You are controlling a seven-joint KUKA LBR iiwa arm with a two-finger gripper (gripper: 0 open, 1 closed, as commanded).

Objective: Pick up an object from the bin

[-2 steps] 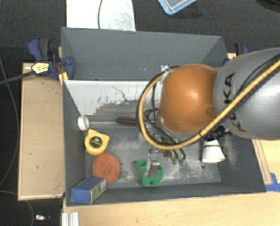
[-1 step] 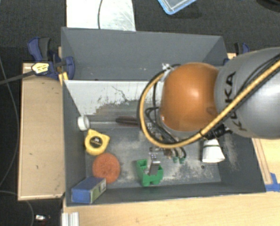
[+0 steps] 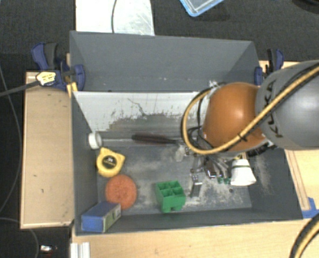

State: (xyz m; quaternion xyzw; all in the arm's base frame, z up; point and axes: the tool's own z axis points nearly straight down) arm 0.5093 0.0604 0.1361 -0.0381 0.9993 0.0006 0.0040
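My gripper [image 3: 203, 179] hangs low over the bin floor right of centre, under the arm's orange cover. Its metal fingers stand apart, open, with nothing between them. A green studded block [image 3: 169, 195] lies just left of the lower fingertip, not touching it. A white cup-like piece [image 3: 241, 174] sits close on the gripper's right. A small grey bit [image 3: 179, 153] lies on the floor just up and left of the gripper.
On the left side lie a yellow tape measure [image 3: 110, 163], a round orange-brown pad [image 3: 121, 191], a blue box [image 3: 100, 217] in the front left corner and a white cylinder [image 3: 94, 140]. A dark stick [image 3: 154, 139] lies along the back wall.
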